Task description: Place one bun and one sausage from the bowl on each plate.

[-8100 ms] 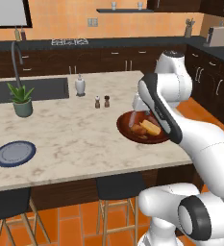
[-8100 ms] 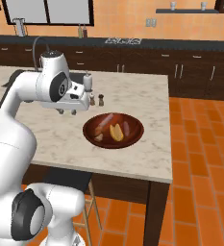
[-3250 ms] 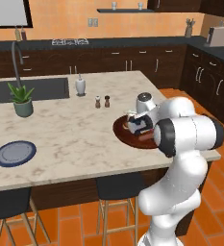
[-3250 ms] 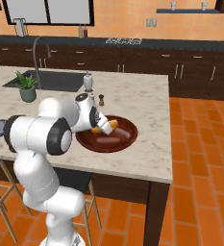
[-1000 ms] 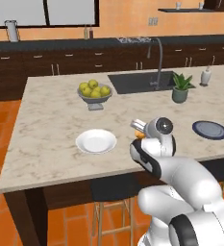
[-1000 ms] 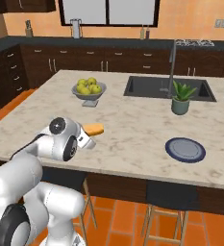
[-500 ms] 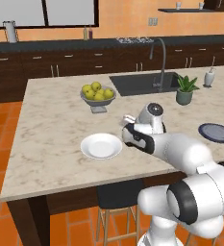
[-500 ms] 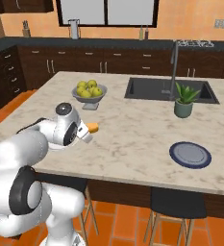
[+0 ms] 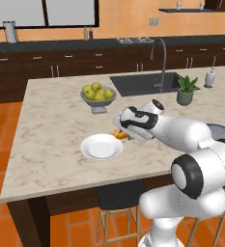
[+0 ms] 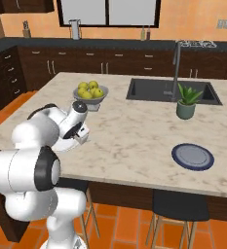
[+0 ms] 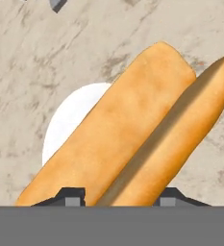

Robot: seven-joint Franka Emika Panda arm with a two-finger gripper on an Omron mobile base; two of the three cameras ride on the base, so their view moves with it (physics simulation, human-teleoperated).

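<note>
step: carrying bun point(image 11: 132, 129) to white plate point(image 9: 102, 146) | gripper point(image 11: 119, 196) jaws pinching bun | next: centre over plate, lower, release

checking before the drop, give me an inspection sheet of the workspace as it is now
surface: marble island counter, with a sink set into its far side.
job's things: split bun held above the counter near the white plate; white plate bare; blue-grey plate bare, nearer the plant end.
clutter: grey pedestal bowl of yellow-green fruit; potted plant beside the sink.
grippers: claw shut on the bun, white plate partly under it in the hand view.
cables: nothing seen.
surroundings: dark cabinets, back counter, orange tile floor, stool under the island.
</note>
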